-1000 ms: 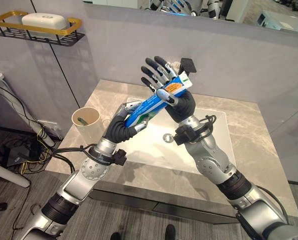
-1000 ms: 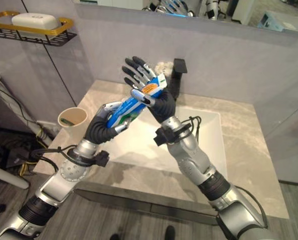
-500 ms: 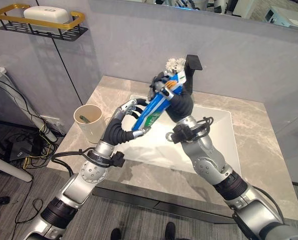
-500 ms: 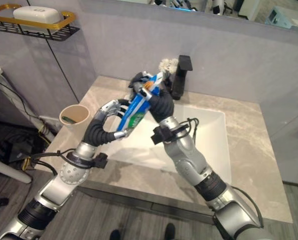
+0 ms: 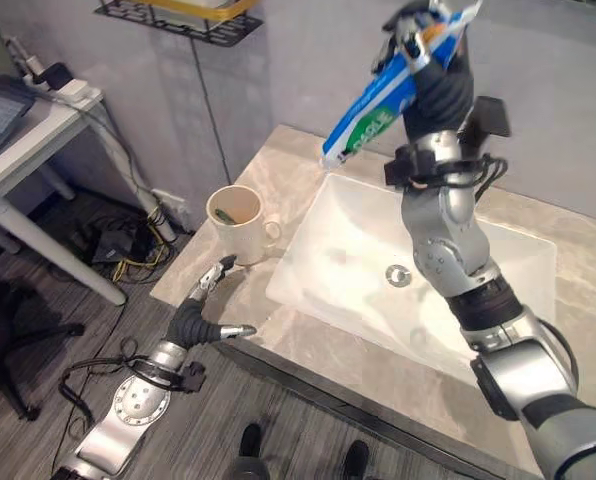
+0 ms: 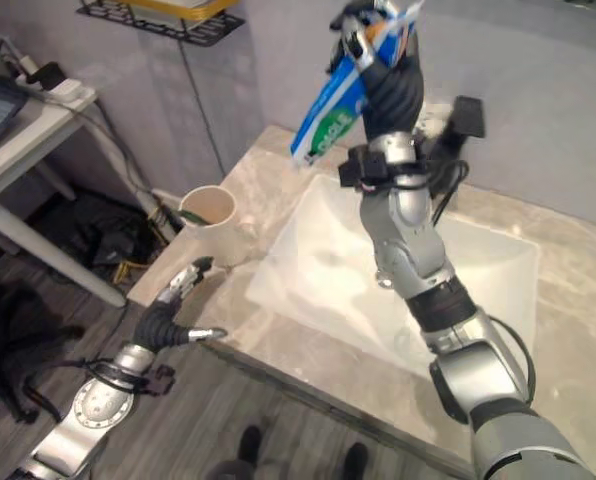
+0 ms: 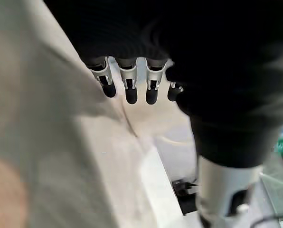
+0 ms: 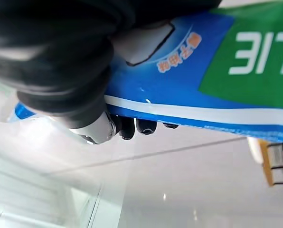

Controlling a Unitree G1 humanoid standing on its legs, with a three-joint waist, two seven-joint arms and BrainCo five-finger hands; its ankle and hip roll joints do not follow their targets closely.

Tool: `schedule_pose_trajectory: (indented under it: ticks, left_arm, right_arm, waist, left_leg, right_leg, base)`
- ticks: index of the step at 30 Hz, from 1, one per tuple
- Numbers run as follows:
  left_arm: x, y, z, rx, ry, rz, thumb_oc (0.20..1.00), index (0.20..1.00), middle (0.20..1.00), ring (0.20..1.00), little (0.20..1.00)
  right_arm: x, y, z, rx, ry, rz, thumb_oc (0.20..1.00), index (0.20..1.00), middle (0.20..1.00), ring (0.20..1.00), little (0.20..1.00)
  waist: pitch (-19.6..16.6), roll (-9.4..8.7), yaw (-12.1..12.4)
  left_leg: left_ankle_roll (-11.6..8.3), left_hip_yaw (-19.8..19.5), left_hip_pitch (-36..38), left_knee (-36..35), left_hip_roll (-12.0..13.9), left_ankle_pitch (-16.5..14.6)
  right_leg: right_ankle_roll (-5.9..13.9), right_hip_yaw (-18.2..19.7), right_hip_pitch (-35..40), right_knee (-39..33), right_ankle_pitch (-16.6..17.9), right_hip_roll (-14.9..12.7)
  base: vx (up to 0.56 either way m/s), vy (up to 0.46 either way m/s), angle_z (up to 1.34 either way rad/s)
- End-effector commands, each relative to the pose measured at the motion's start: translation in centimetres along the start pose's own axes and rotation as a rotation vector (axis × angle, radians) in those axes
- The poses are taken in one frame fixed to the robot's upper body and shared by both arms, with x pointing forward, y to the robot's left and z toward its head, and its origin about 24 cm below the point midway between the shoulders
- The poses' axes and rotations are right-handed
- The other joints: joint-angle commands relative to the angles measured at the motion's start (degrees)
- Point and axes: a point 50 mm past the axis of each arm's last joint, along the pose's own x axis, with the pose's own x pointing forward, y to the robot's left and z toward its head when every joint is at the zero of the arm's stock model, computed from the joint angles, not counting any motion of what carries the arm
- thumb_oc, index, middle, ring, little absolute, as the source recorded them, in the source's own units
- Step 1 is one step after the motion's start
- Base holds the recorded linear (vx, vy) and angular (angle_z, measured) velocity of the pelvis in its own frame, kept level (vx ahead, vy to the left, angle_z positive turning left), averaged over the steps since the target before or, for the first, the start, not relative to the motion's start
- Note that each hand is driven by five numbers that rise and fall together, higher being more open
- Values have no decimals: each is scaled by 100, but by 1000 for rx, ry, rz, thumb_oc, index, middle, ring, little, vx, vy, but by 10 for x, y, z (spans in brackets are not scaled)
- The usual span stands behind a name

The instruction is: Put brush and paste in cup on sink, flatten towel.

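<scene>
My right hand is raised high above the sink's back left corner, shut on a blue, green and white toothpaste tube that slants down to the left. In the right wrist view its fingers curl round the tube. A cream cup stands on the counter left of the basin, with a greenish brush handle inside it. My left hand hangs low by the counter's front left corner, open and holding nothing; its straight fingers show in the left wrist view. A bunch of white flowers peeks out beside the faucet.
The white basin is set in a marble counter, with a black faucet at the back. A black-and-gold wall shelf hangs top left. A white side table and floor cables lie to the left.
My left hand let go of the tube and dropped to the counter's front left corner. My right hand lifted the tube higher alone. The camera has turned left.
</scene>
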Motion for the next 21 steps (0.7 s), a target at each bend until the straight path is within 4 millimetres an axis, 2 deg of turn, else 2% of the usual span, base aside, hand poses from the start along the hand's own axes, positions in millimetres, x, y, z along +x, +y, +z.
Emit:
schedule_pose_trajectory:
  ticks: [1,3,11,16,21]
  left_arm:
    - [1,9,8,56,-35,-75,1000,1000,1000,1000,1000]
    - [0,11,6,58,-21,-78,1000,1000,1000,1000,1000]
    - [5,10,6,47,-28,-63,1000,1000,1000,1000,1000]
    - [6,8,1,82,-2,-56,1000,1000,1000,1000,1000]
    - [6,6,0,95,4,-66,1000,1000,1000,1000,1000]
  right_arm:
    - [29,19,50,-41,-249,75,200,200,200,200,200]
    - [30,23,50,-54,-251,88,200,200,200,200,200]
    - [19,26,27,-35,-162,101,200,200,200,200,200]
    - [4,26,11,-25,-76,111,200,200,200,200,200]
    - [1,31,2,-16,-32,133,200,200,200,200,200]
  waist:
    - [-142,-413,126]
    - [-112,-400,179]
    - [12,-414,278]
    - [79,-458,201]
    - [92,-472,164]
  left_leg:
    - [-31,-286,-385,21,-267,280]
    - [-12,-343,-468,21,-325,298]
    - [67,-417,-648,21,-467,301]
    - [94,-353,-679,21,-487,285]
    - [110,-317,-657,21,-479,274]
  right_leg:
    - [599,3,481,-3,219,-810]
    - [625,-60,464,-3,245,-856]
    - [667,-115,352,-3,390,-977]
    - [681,-61,279,-3,436,-1010]
    - [682,-27,276,-3,435,-1030]
  base:
    - [20,20,53]
    - [30,37,32]
    - [13,24,11]
    - [0,0,0]
    - [7,13,-4]
